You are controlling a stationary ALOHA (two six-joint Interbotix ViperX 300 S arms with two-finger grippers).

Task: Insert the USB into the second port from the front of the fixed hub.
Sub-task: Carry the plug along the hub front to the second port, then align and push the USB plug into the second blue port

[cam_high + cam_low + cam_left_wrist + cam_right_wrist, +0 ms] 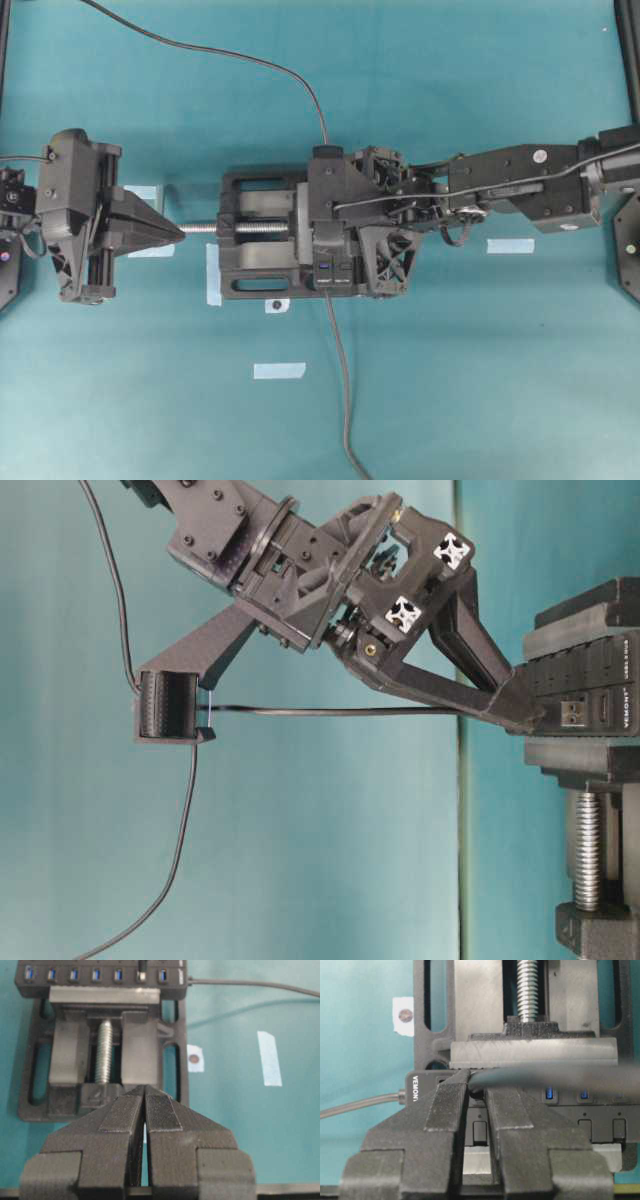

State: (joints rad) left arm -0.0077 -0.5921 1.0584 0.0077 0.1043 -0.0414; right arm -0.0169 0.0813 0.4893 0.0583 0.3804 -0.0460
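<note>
The small black USB [142, 971] is just above the long black fixed hub [102, 977], pinched between the ribbed right gripper [477, 1091] tips. The left gripper [145, 1110] is closed, empty.

hub [100, 982]: 1 | vise [262, 248]: 1 | tape strips [279, 371]: 5 | cables [345, 400]: 2

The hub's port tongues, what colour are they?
Blue, on the fixed hub; clearest in the left wrist view.

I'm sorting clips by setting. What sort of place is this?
Probably a robotics lab test bench: a teal mat marked with tape strips, a vise clamping a USB hub, and two robot arms.
</note>
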